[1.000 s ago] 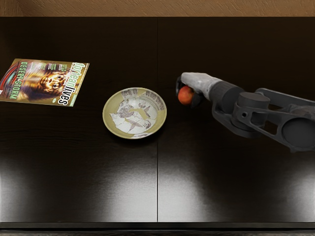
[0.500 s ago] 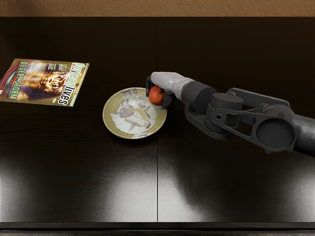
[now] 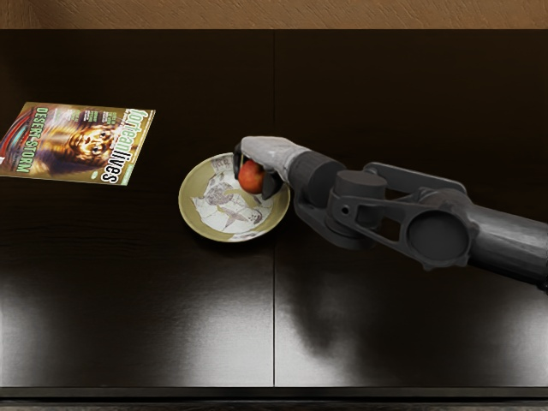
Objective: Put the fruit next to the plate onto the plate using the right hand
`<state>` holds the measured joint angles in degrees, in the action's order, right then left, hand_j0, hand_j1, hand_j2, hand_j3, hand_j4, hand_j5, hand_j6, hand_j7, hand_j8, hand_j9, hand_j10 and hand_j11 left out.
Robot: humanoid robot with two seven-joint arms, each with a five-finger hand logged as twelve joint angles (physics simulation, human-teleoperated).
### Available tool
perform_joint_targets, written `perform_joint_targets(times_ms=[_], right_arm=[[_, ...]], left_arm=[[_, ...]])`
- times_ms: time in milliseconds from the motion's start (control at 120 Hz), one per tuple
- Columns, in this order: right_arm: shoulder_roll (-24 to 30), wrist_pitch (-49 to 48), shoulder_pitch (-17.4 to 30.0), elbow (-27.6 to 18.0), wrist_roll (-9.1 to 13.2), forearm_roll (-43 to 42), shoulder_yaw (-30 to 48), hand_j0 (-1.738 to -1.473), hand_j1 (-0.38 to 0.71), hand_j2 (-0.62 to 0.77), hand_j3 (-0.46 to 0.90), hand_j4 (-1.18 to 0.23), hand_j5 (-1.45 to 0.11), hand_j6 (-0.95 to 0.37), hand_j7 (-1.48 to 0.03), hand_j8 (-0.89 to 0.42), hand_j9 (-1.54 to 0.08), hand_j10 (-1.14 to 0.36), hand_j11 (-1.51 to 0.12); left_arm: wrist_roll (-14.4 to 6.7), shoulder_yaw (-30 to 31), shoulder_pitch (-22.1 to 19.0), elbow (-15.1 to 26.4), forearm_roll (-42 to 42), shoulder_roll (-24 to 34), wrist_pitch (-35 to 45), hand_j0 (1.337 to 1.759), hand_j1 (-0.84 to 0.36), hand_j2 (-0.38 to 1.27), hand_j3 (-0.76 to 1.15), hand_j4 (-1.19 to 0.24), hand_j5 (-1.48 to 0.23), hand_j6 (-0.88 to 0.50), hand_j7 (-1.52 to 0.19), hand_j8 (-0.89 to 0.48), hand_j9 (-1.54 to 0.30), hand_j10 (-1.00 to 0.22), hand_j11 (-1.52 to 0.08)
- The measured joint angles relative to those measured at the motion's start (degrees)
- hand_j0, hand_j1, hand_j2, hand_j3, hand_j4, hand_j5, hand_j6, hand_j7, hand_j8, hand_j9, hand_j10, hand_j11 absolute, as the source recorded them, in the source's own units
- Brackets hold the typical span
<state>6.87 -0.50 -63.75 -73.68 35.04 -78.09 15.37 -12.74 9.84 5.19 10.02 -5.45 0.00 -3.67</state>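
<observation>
Dark glossy table (image 3: 137, 300): it carries the plate and everything else, and its near edge runs along the bottom of the view.

Right arm (image 3: 428, 227): it reaches toward the plate from the plate's right, and its upper part is cut off at the frame edge.

Magazine (image 3: 77, 143): lies flat, well apart to the left of the plate, with one corner cropped.

Plate (image 3: 195, 221): yellow-rimmed with a painted centre. Its far right rim is hidden behind the hand.

Right hand (image 3: 264, 163): over the plate's far right portion, fingers curled and clamped on the fruit. The dark fingertips blend into the shadow.

Fruit (image 3: 251, 176): red-orange, held within the plate's outline. Whether it touches the plate cannot be told.
</observation>
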Motion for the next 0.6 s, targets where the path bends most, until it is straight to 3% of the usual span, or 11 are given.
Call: perform_joint_targets(times_ms=[325, 508, 600], right_arm=[[-1.1, 0.0, 0.3, 0.1, 0.0, 0.0, -0.1, -1.645, 0.27, 0.13, 0.00, -0.55, -1.03, -0.32, -1.01, -0.35, -1.04, -0.71, -1.06], [-1.1, 0.1, 0.6, 0.2, 0.0, 0.1, 0.0, -1.651, 0.22, 0.06, 0.00, -0.63, -0.86, -0.41, -0.85, -0.43, -0.87, -0.63, -0.88], [-1.5, 0.2, 0.7, 0.2, 0.0, 0.2, 0.0, -1.653, 0.17, 0.02, 0.00, -0.54, -0.72, -0.39, -0.72, -0.41, -0.73, -0.54, -0.73]], left_arm=[[0.0, 0.0, 0.0, 0.0, 0.0, 0.0, 0.0, 1.658, 0.35, 0.00, 0.00, 0.00, 0.00, 0.00, 0.00, 0.00, 0.00, 0.00, 0.00], [0.0, 0.0, 0.0, 0.0, 0.0, 0.0, 0.0, 1.658, 0.35, 0.00, 0.00, 0.00, 0.00, 0.00, 0.00, 0.00, 0.00, 0.00, 0.00], [0.0, 0.0, 0.0, 0.0, 0.0, 0.0, 0.0, 1.658, 0.35, 0.00, 0.00, 0.00, 0.00, 0.00, 0.00, 0.00, 0.00, 0.00, 0.00]])
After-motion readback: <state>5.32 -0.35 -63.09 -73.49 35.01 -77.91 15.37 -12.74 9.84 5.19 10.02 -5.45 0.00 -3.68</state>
